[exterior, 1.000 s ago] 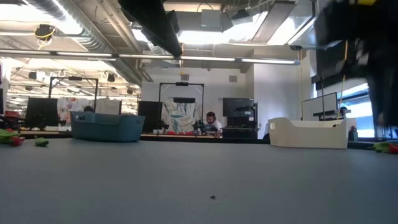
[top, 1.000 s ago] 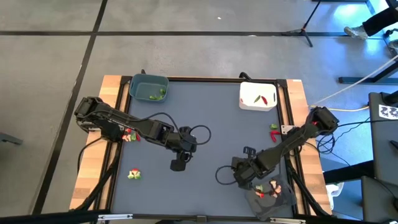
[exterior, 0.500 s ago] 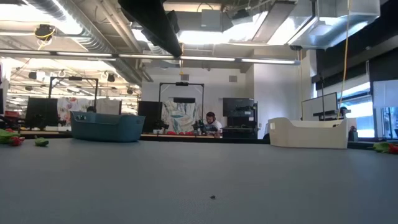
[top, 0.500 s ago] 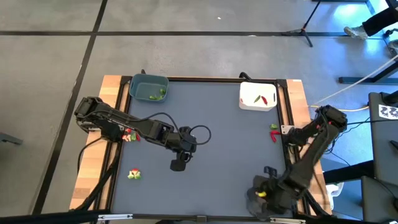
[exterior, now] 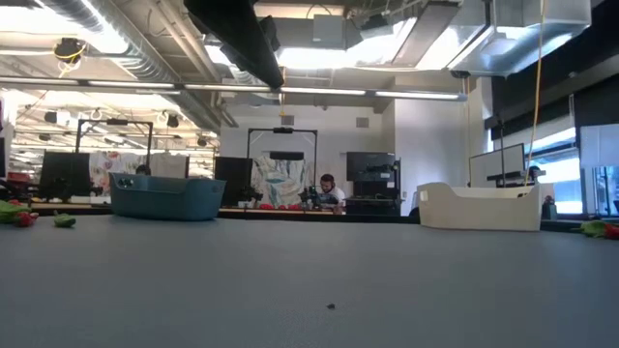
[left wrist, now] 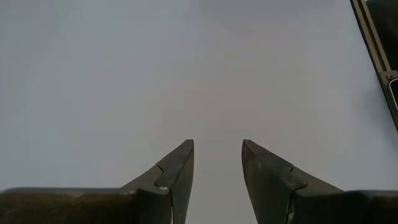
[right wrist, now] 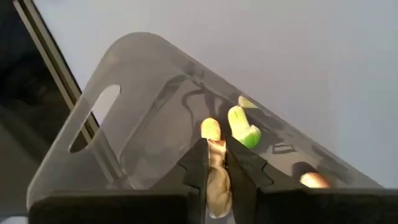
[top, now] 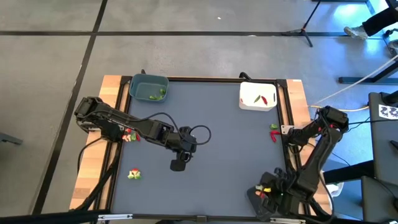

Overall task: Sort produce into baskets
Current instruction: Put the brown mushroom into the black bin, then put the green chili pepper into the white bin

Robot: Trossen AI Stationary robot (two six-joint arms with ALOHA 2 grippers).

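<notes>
Produce lies in several places on the grey tabletop. Some green pieces sit in the blue tub at the upper left of the high view, a green piece and a red piece sit in the white tub at the upper right, and small loose groups lie near the left edge and the right edge.

At the lower right of the high view, the right claw hangs over the dark tray. Its jaws are closed on a pale tan piece, gripped at the middle so that the ends stick out. Under it in the tray lie a yellow-green piece and another tan piece.

The left claw waits near the middle of the tabletop, open and empty, above bare surface.

These toy pieces look very light and quite stiff, probably smooth plastic, so I judge they can slip or roll easily. A hold across the narrow middle seems the best, with gentle force. When released from above, a piece may bounce on the shallow tray, so a low release seems safer.
</notes>
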